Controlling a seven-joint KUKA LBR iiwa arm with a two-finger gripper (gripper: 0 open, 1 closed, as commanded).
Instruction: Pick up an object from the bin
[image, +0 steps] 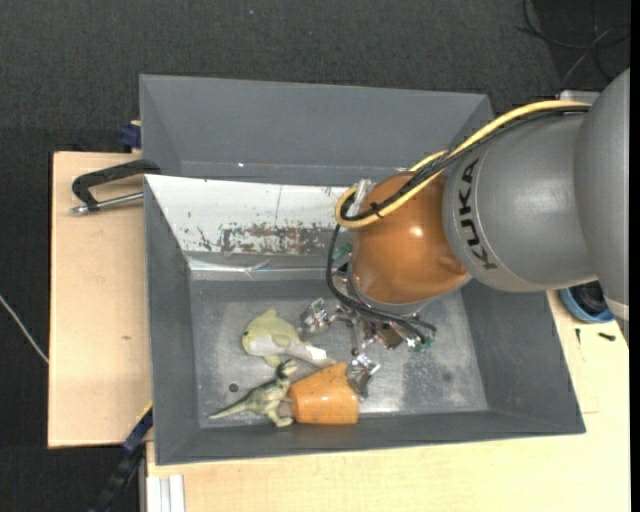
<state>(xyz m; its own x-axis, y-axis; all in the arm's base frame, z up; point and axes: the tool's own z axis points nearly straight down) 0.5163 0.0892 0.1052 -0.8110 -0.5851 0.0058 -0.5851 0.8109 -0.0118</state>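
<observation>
Orange cup-shaped thing lies on its side at front wall of bin, near middle. Gripper hangs just above its back-right end, honestly can't tell if open or closed. Green toy dinosaur touches its left side, pale yellowish lump just behind.

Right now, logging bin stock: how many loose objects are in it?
3: a pale lump centre-left, a green toy dinosaur front-left, an orange cup beside it. The arm may hide more.
</observation>
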